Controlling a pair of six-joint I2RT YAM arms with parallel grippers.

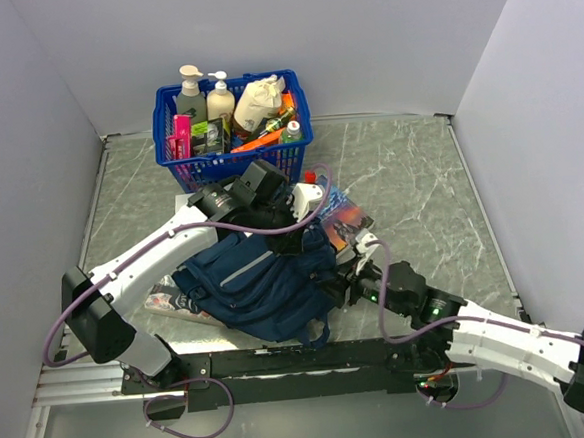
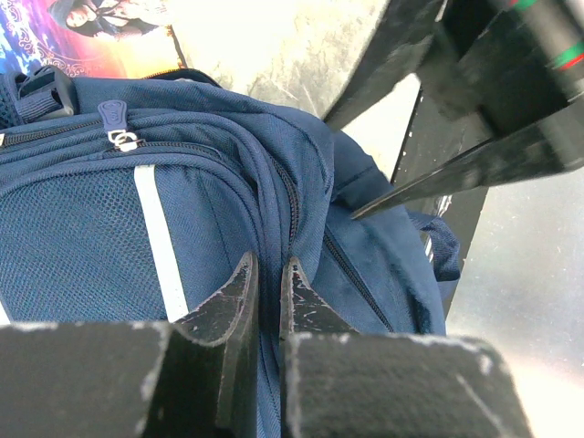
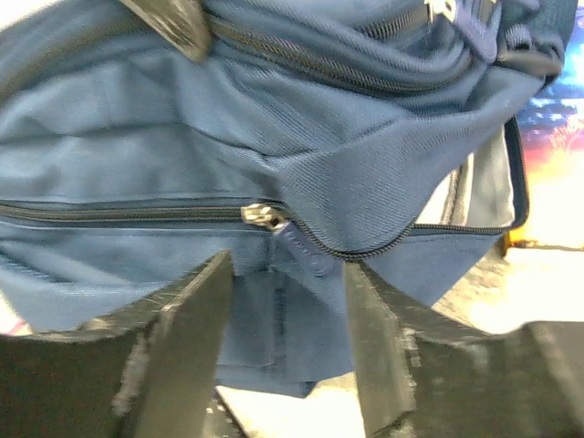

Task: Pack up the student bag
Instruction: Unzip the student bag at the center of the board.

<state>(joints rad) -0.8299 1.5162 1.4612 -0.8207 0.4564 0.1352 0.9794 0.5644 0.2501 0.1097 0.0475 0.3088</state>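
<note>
The big navy blue cloth backpack (image 1: 247,287) lies at 6 o'clock on the counter (image 1: 410,181) — left fingers (image 2: 228,310) pinch its cloth, right fingers (image 3: 182,319) gape empty before a tiny zip pull (image 3: 260,215) they could miss.

Grey marble tabletop (image 1: 420,180), pale walls (image 1: 259,31)

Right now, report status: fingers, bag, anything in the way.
Left fingers shut on student bag fabric. Right fingers open, straddling its zipper pull. Book beside bag, basket beyond; neither blocks.
</note>
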